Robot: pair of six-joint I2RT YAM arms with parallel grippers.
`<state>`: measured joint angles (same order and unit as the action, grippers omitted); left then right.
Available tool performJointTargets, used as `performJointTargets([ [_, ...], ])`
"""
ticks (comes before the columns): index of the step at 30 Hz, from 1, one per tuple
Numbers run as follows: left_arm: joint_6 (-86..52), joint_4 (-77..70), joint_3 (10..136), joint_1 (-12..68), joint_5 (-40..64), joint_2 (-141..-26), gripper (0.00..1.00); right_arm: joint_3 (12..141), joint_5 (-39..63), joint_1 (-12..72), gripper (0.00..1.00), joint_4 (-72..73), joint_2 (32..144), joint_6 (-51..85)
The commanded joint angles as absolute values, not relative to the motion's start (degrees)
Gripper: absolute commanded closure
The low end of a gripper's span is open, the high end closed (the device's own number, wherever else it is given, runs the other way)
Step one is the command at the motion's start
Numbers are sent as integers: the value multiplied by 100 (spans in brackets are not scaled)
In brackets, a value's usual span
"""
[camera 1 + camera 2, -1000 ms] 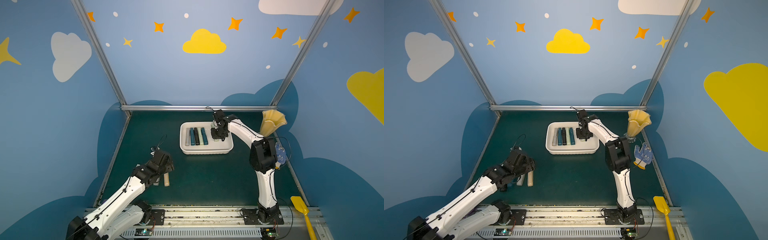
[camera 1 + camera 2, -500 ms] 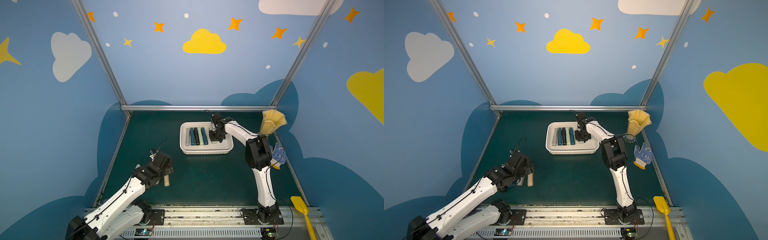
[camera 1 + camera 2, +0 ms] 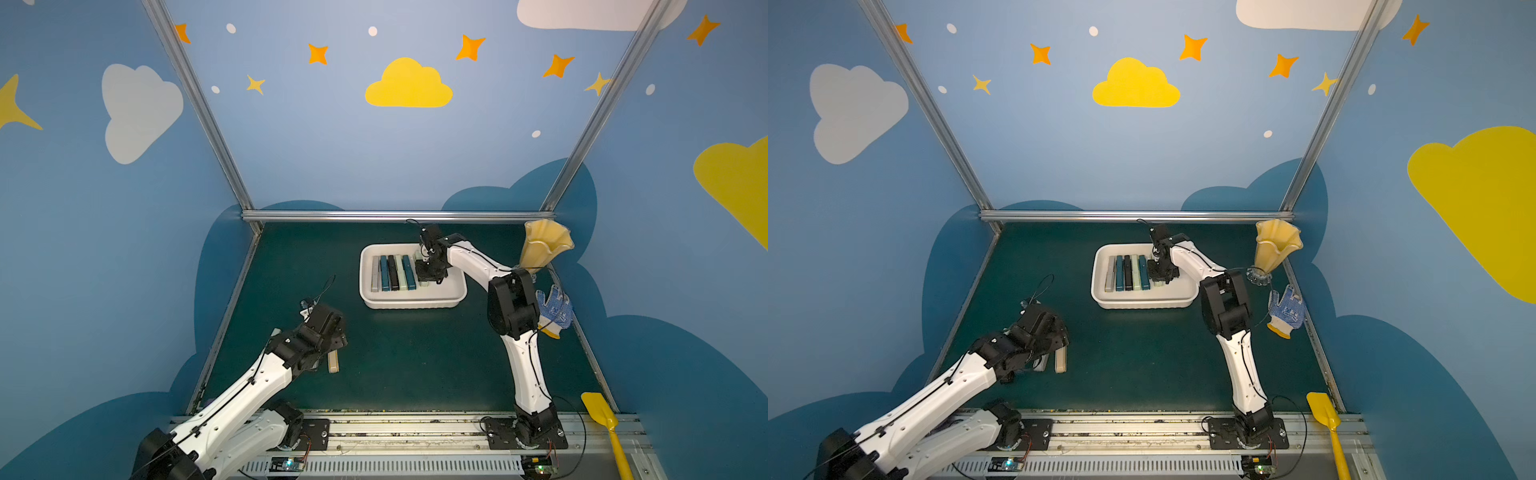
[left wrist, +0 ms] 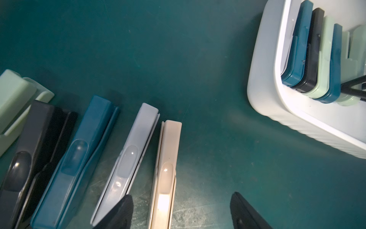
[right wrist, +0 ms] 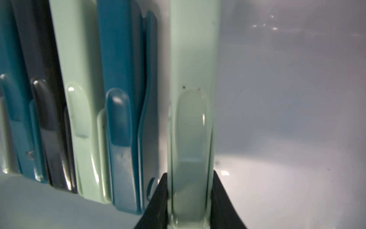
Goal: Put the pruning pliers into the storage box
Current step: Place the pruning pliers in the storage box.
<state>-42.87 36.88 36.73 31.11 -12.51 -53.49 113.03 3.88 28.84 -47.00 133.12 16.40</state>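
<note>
The white storage box [image 3: 411,302] [image 3: 1144,302] sits at mid-table with several pruning pliers lined up inside: grey, teal, black, pale green, teal. My right gripper [image 5: 191,176] [image 3: 430,272] reaches into the box, shut on another pale green pliers [image 5: 193,119], held low beside the teal one [image 5: 120,123]. My left gripper [image 4: 181,200] hangs open over the mat. A beige pliers [image 4: 168,168] [image 3: 333,361] lies between its fingers, nearer one finger. Grey [image 4: 128,158], teal [image 4: 83,154], black [image 4: 29,148] and pale green [image 4: 13,95] pliers lie in a row beside it.
A yellow fluted vase [image 3: 542,245] stands at the back right, with a blue-dotted glove [image 3: 555,311] in front of it. A yellow shovel [image 3: 604,424] lies at the front right corner. The metal rail [image 3: 395,432] carries both arm bases.
The right arm's elbow has swung left, and its gripper has shifted a little within the box, still holding the pale green pliers. The left wrist has dropped slightly over the row of pliers.
</note>
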Motion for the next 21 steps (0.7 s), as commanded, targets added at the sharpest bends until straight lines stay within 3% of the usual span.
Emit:
performJointTargets([
  [1,-4263,3735,3723,3120,-1313,-5357,22,11554,453,2935,76,-4789,13427,1605],
  [21,-4392,3688,3551,3120,-1283,-5281,22,11760,526,2963,73,-4898,13562,1606],
])
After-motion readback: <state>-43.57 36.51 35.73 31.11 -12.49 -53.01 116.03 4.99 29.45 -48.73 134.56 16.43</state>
